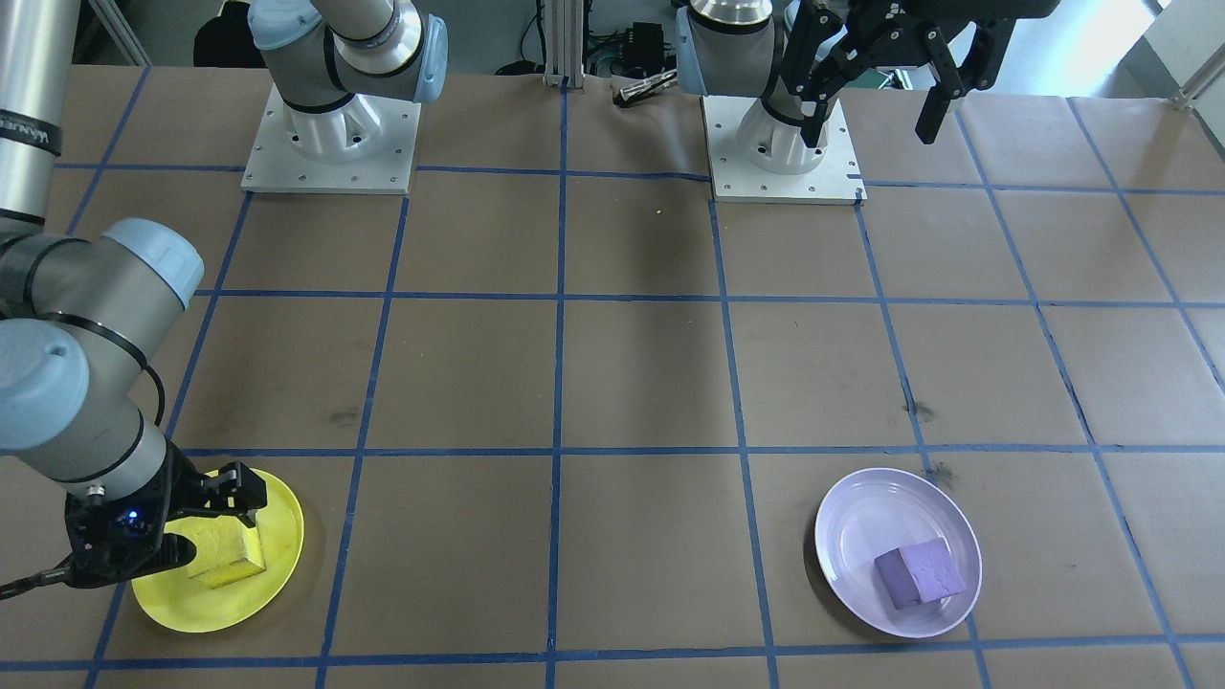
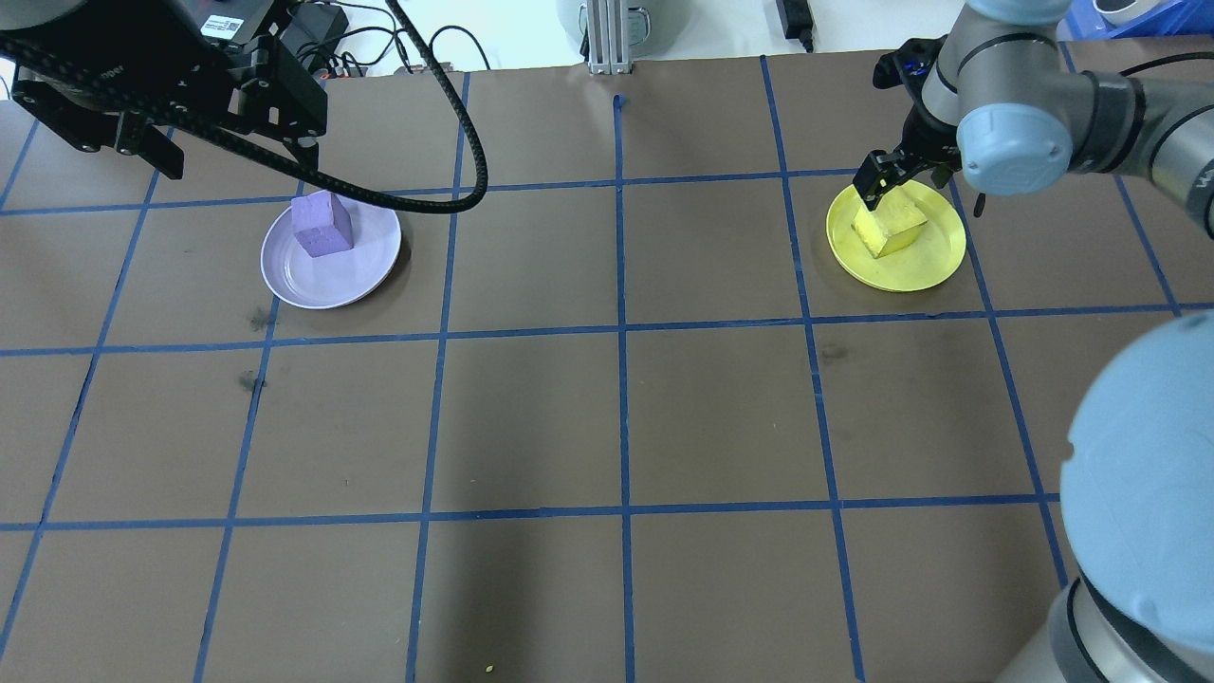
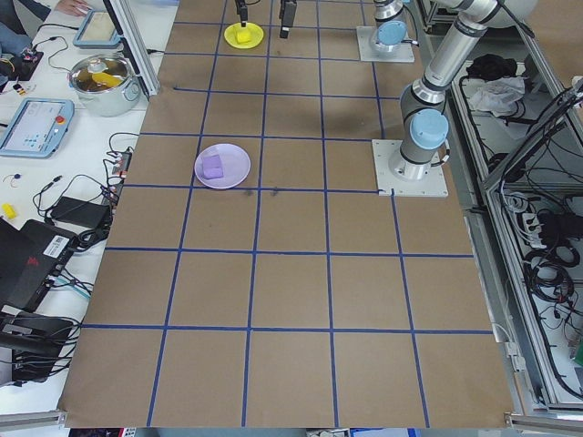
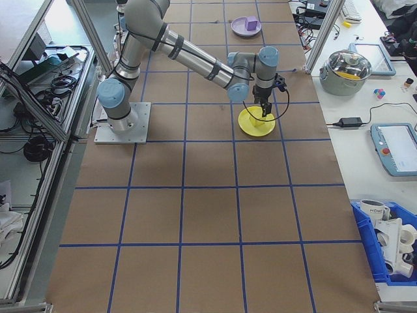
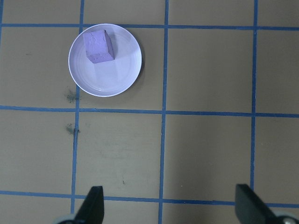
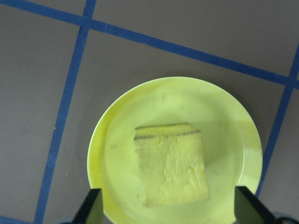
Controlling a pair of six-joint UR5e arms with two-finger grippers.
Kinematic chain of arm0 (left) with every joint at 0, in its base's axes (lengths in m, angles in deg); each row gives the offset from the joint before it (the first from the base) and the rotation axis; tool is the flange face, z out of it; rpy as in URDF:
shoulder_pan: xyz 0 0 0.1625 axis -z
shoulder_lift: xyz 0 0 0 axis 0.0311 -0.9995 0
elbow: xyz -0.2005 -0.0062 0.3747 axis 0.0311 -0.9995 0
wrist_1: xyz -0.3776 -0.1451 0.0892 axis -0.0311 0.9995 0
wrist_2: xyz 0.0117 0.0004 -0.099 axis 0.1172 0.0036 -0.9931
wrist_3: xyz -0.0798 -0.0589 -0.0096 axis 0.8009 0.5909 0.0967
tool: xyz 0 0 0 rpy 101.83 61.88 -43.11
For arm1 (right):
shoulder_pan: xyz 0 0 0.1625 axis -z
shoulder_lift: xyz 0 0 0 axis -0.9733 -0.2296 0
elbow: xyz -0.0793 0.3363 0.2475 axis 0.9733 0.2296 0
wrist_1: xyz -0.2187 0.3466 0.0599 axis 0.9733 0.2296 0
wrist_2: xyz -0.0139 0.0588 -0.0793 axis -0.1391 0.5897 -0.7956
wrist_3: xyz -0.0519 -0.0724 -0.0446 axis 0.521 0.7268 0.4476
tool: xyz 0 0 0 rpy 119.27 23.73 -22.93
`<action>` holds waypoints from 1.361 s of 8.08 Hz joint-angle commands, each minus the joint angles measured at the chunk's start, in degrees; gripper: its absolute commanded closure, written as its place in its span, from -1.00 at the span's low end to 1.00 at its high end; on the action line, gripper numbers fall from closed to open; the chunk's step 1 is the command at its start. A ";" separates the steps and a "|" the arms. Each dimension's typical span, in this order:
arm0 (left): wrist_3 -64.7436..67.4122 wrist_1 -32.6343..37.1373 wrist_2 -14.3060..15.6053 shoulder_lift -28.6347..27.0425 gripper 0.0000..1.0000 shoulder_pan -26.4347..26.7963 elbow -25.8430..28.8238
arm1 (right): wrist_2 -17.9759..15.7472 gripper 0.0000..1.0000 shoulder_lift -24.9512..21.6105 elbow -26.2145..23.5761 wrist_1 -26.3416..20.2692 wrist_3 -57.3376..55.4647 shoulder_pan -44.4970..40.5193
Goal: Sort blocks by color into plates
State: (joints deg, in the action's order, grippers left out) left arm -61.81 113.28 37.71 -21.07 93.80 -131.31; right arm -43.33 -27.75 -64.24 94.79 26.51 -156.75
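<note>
Yellow on yellow over on the robot's right: the yellow block (image 6: 171, 165) sits on the yellow plate (image 6: 117, 140), and the right gripper (image 6: 168, 212) hangs directly above it, fingers spread wide, one fingertip (image 6: 91, 205) off each side of the block with clear air between. Nothing pinched there, by the look of the wrist view; in the overhead view the claw is low over the plate's far edge, straddling the cube. So the block lies straight below and between those fingers, its faces roughly square to them, no long axis to speak of on a cube. If the job is what it appears to be, the only move left for this arm is straight up and away, and the thing to watch is a fingertip nudging the foam on the way out. Across the table, the purple block (image 2: 322, 226) rests in the lavender plate (image 2: 365, 275), toward its far rim, and the left gripper (image 5: 169, 205) is high and well apart from it, fingers spread and empty, the plate far ahead of it in its own wrist view. Both colours look matched; I'd judge the sorting all but finished.
</note>
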 commanded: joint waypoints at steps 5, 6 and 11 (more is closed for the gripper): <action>-0.01 0.02 0.08 0.12 -1.00 0.00 -0.09 | 0.69 -1.00 -27.65 -1.13 -30.63 -29.19 -6.61; -0.01 0.02 0.00 0.12 -1.00 0.00 -0.09 | 0.78 -1.00 -30.38 -1.13 -34.40 -32.02 -8.81; -0.01 0.11 0.09 0.12 -1.00 0.00 -0.09 | 0.25 -1.00 -32.78 -3.15 -35.49 -31.17 -9.71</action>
State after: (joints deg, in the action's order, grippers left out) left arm -61.81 113.38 37.78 -20.96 93.81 -131.40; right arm -42.62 -59.92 -66.39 59.13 -4.85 -166.38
